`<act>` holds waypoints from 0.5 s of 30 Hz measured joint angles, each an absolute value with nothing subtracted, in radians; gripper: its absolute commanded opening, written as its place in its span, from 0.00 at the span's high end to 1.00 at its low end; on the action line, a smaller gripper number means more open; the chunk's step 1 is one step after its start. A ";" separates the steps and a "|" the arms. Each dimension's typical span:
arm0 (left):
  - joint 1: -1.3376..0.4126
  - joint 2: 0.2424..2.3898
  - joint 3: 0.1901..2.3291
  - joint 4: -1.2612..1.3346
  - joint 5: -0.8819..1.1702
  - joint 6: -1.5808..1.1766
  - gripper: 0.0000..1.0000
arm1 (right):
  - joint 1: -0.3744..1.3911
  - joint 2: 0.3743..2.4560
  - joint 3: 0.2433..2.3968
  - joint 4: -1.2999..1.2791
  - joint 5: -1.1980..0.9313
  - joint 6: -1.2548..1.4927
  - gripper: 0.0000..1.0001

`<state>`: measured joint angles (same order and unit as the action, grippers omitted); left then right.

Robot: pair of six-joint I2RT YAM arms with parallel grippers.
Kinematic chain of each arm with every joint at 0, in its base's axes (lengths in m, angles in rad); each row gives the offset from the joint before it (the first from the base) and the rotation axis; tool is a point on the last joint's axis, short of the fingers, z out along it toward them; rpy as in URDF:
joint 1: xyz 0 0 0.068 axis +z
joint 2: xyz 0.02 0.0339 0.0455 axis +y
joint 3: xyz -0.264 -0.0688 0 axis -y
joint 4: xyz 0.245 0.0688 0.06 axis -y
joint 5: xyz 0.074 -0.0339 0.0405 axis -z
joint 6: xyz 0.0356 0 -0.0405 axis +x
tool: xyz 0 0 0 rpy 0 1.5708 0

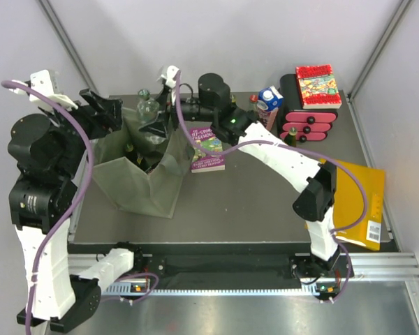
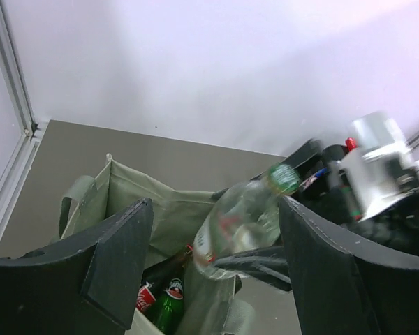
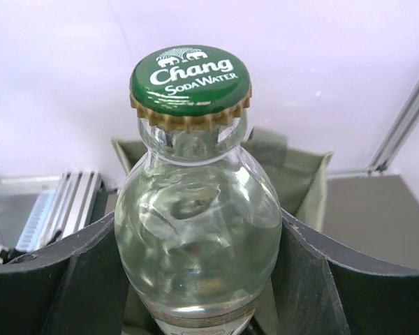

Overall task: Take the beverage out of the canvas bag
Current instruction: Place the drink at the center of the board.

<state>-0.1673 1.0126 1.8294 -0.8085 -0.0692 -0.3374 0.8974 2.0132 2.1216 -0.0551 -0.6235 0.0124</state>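
Overhead view. An olive canvas bag (image 1: 136,188) slumped open at left of centre; the soda-water bottle (image 1: 147,107) sat just above its mouth, cap toward the top edge, pinched low on the body by the right gripper (image 1: 154,126), whose arm reached in from the lower right. At the bag's upper-left rim, just beside the bottle, the left gripper (image 1: 109,114) stood with fingers spread, holding nothing. A paperback book (image 1: 208,150) lay to the right of the bag.

Left wrist view. Spread wide, the left gripper (image 2: 215,209) framed the scene; the soda-water bottle (image 2: 239,222) lay beyond its fingers at centre, apart from both, long axis tilted with the green cap (image 2: 284,178) to the upper right. The right gripper (image 2: 257,262) clamped the lower body. The canvas bag (image 2: 136,199) gaped underneath, with other bottles (image 2: 169,307) inside at lower left.

Right wrist view. The soda-water bottle (image 3: 195,230) filled the centre, upright between the fingers of the right gripper (image 3: 199,279), both pressed to the glass; the canvas bag (image 3: 304,174) showed behind it.

Reading. The beverage sat high at the mouth but was probably not clear of the cloth; as the right arm alone held it and its long axis ran out of the opening, the next move would likely be a lift along that axis, then away toward the right of the overhead frame
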 measured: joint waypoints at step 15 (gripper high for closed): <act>-0.167 0.980 1.521 -0.662 -0.041 -0.354 0.23 | 0.680 1.629 1.838 -0.060 -0.630 -0.016 0.98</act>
<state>-0.1673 0.9802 1.5211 -0.6624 -0.0410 -0.3538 0.6800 1.6291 1.8381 -0.0601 -0.6296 -0.0158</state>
